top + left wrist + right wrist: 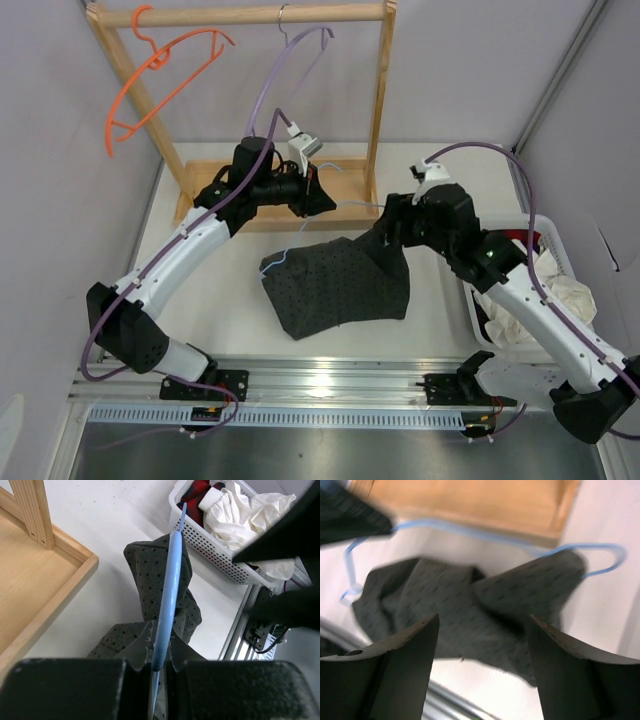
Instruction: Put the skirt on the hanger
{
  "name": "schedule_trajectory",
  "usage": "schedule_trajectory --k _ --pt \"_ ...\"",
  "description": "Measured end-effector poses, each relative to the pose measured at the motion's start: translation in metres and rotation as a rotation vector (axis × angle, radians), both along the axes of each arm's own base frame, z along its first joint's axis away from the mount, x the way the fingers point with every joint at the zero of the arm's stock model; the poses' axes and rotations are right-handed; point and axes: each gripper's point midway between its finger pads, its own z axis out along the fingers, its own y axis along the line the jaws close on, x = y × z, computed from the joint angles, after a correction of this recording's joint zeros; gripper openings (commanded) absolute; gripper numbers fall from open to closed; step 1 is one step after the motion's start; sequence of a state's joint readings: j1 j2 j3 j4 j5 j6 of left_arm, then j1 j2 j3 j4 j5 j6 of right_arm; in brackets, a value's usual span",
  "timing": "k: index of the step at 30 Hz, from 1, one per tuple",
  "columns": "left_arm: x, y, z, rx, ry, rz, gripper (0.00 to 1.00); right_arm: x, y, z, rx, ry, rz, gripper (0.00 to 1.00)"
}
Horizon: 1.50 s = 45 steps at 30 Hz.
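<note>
The left gripper (pixel 160 657) pinches the light-blue hanger (pixel 170 580) between narrow jaws. The right gripper (pixel 480 645) hangs with jaws wide above the charcoal skirt (pixel 340 285), which hangs from the hanger. In the blurred wrist view, the skirt seems to be draped over one arm of the hanger.

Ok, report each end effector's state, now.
Left end effector: closed on the hanger.
Right end effector: open, holding nothing, above the skirt.

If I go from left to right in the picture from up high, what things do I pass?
Orange hanger on the wooden rail → grey dotted skirt on the light-blue hanger → white basket of cloths. I left out the two hands and the purple hanger, because they overlap the skirt going sideways.
</note>
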<state>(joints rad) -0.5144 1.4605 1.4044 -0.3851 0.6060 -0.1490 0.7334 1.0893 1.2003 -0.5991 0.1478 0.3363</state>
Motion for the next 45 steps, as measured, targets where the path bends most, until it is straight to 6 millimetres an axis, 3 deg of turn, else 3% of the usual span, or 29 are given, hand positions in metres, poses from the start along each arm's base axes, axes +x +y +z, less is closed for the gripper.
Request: schedule_trajectory --k 3,7,11,18,23,32,38,45 --pt "-0.004 0.002 0.002 0.001 0.002 0.0 0.0 0.03 -0.028 -0.005 0.008 -0.005 -0.089 0.67" --pt "-0.006 0.004 0.002 0.006 0.012 0.0 0.0 0.046 -0.036 -0.039 -0.045 0.057 -0.1 0.58" --pt "-0.008 0.005 -0.001 0.013 0.024 0.0 0.0 0.043 -0.036 -0.064 -0.079 0.107 -0.075 0.58" --pt "-0.009 0.005 -0.002 0.016 0.031 0.0 0.0 0.032 -0.036 -0.085 -0.084 0.135 -0.047 0.55" --pt "-0.01 0.006 -0.003 0.021 0.038 0.0 0.0 0.027 -0.034 -0.1 -0.084 0.166 -0.021 0.44" --pt "-0.012 0.007 -0.005 0.028 0.048 0.0 0.0 0.032 -0.031 -0.097 -0.074 0.15 -0.013 0.02" --pt "-0.018 0.011 -0.002 0.027 0.031 -0.002 0.0 0.046 -0.047 -0.069 -0.057 0.117 -0.058 0.0" --pt "-0.027 0.016 -0.004 0.027 0.017 -0.006 0.0 0.064 -0.086 -0.02 -0.024 0.037 -0.165 0.0"
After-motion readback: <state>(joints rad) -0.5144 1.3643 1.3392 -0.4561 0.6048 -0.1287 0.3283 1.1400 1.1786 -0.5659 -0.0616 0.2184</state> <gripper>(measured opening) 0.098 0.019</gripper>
